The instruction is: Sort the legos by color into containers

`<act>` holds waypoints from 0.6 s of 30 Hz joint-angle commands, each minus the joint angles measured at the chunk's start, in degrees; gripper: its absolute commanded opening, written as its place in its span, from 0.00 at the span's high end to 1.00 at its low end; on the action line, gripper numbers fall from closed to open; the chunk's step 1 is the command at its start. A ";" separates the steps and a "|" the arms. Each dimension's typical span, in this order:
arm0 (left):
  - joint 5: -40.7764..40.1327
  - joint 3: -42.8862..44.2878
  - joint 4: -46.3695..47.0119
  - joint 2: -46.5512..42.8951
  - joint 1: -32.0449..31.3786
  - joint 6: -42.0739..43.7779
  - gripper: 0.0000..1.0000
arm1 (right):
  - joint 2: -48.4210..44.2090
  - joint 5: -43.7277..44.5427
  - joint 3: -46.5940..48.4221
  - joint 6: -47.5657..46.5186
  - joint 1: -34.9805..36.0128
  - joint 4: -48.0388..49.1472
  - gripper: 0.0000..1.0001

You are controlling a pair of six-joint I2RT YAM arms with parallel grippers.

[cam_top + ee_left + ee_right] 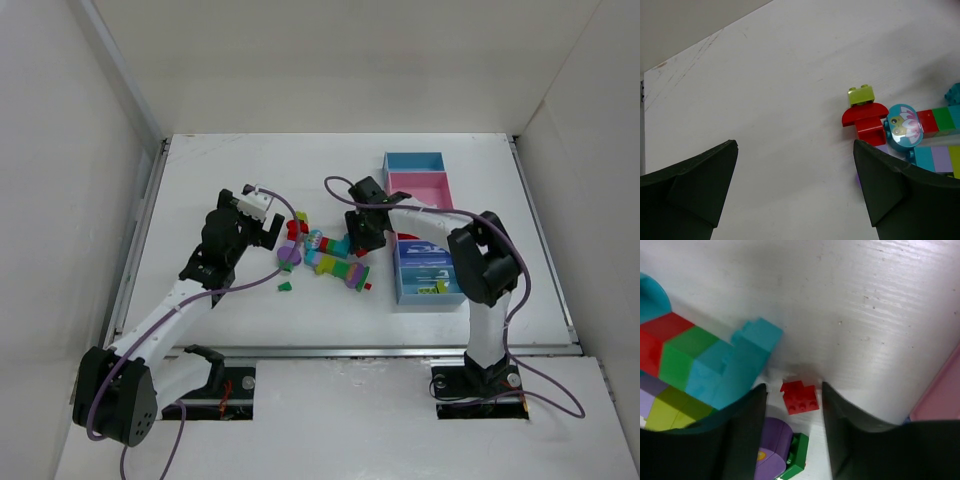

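The legos lie in a mixed heap at the table's middle. In the left wrist view I see a red lego, a yellow-green one and a teal oval piece. My left gripper is open over bare table just left of the heap, holding nothing. My right gripper stands low at the heap's right side with its jaws apart on either side of a small red lego, a narrow gap showing on each side. The containers run in a strip at the right, partly hidden by the right arm.
A teal brick, a purple piece and a green one crowd the right gripper. A pink bin wall is close on its right. A loose green piece lies in front of the heap. White walls enclose the table.
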 commanded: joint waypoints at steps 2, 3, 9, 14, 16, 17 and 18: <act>0.49 -0.86 1.73 -1.56 0.28 -0.33 0.00 | -0.88 -0.29 -1.30 -0.62 -0.54 1.71 0.39; 0.49 -0.86 1.73 -1.56 0.28 -0.33 0.00 | -0.88 0.40 -1.82 -0.10 -0.54 1.71 0.39; 0.49 -0.86 1.73 -1.56 0.28 -0.33 0.00 | -2.82 2.52 -2.88 1.05 -0.54 1.71 0.70; 0.49 -0.86 1.73 -1.56 0.28 -0.33 0.00 | -3.34 2.52 -2.88 1.05 -0.54 1.09 0.61; 0.49 -0.86 1.73 -1.56 0.28 -0.33 0.00 | -3.87 2.52 -2.88 1.05 -0.54 0.56 0.49; 1.02 -0.86 1.73 -1.56 0.28 -0.33 0.00 | -3.87 2.52 -2.88 1.05 -0.54 0.56 0.47; 1.02 -0.86 1.73 -1.56 0.28 -0.33 0.00 | -4.65 2.52 -3.41 1.05 -0.54 0.56 0.47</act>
